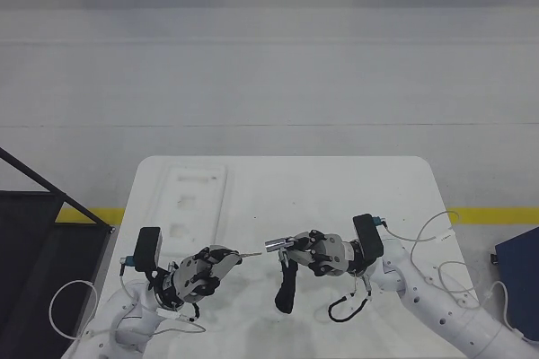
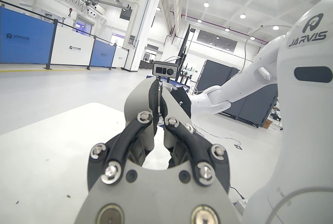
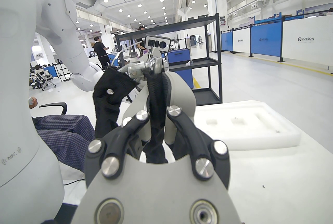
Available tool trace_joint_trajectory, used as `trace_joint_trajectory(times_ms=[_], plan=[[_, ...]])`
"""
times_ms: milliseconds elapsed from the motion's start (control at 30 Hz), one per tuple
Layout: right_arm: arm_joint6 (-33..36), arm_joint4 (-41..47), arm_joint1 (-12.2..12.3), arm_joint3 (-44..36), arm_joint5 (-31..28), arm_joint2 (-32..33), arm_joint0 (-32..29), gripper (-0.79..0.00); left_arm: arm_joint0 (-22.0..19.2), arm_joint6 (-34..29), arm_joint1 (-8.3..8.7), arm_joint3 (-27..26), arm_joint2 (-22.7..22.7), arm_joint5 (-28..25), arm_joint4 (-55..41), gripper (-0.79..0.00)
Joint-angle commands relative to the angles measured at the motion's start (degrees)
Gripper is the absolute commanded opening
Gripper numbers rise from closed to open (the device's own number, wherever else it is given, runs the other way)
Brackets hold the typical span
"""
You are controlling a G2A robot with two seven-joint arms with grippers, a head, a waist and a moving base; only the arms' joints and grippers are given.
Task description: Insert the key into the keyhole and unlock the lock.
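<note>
My left gripper hovers over the table's front and is shut on the thin metal key, whose blade points toward the lock. In the left wrist view the key shows edge-on between the pads of the left gripper. My right gripper is shut on the silver lock, from which a black fabric strap hangs down. The key tip sits just short of the lock's end, slightly nearer the table front. In the right wrist view the lock pokes out of the right gripper.
A white foam tray with shallow pockets lies at the table's back left, also the foam tray in the right wrist view. A black cable loop hangs under the right wrist. The white table extends behind both grippers.
</note>
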Motion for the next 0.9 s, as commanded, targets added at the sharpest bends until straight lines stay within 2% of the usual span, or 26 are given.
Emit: trace_joint_trajectory(times_ms=[0,367,867], plan=[[0.0,0.0,0.0,0.0,0.0,0.0,0.0,-0.785,-0.1,0.6,0.11,0.2,0.3,0.0,0.5,-0.785],[0.0,0.0,0.0,0.0,0.0,0.0,0.0,-0.785,-2.2,3.1,0.42,2.0,1.3,0.0,1.8,-0.785],[0.0,0.0,0.0,0.0,0.0,0.0,0.0,-0.785,-3.3,3.3,0.68,2.4,2.3,0.0,1.3,-0.785]])
